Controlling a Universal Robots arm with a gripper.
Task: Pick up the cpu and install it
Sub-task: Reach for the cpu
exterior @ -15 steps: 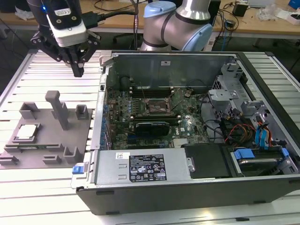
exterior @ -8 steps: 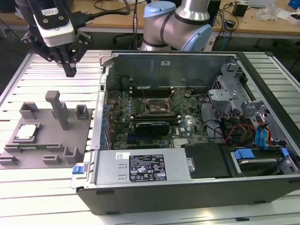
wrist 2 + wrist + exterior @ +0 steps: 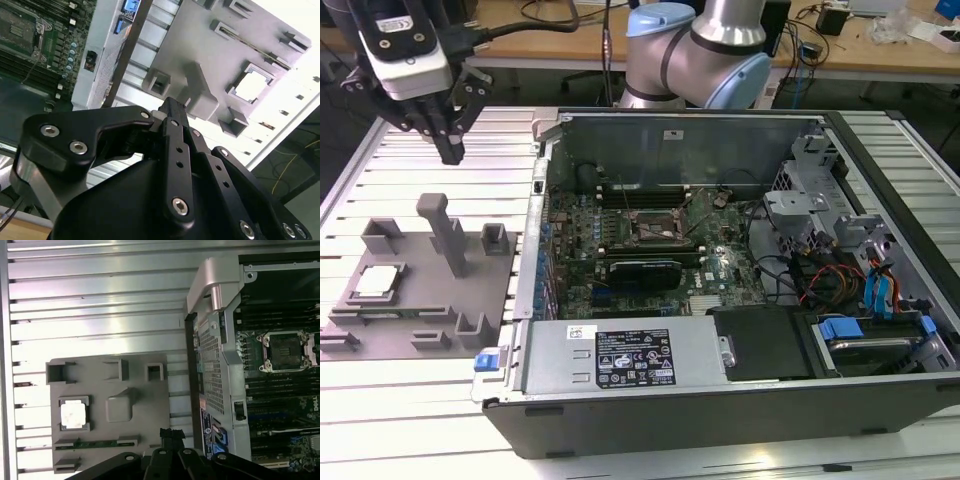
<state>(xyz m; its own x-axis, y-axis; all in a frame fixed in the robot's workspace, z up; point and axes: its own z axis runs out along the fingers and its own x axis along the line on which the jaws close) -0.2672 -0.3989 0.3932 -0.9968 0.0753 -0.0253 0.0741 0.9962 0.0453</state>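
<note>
My claw (image 3: pixel 452 150) hangs in the air with its two black fingers brought together, tip against tip, and nothing held between them. In the exterior view I am toward the exterior view's left, above the ribbed silver aluminium table (image 3: pixel 420 400) and just past the far edge of the flat grey plastic fixture plate (image 3: pixel 430 295) that lies on it.

The cpu (image 3: pixel 377 283), a small flat square chip with a silvery-white metal top, lies flat in a square recess of that plate, at the plate's end nearer the exterior view's left. It is well apart from my fingertips and I touch nothing. A tall grey plastic post (image 3: pixel 445 235) stands upright on the plate between the chip and my claw's side of the plate.

In the first wrist view my fingertips (image 3: pixel 172 434) show near the plate's edge, with the cpu (image 3: pixel 74 415) bright in its pocket. In the second wrist view it (image 3: pixel 253 85) lies beyond my closed claw (image 3: pixel 172 107).

To the exterior view's right sits the open black metal computer case (image 3: pixel 670 435). Inside it lies the green motherboard (image 3: pixel 720 265) with its black rectangular socket frame (image 3: pixel 653 225).
</note>
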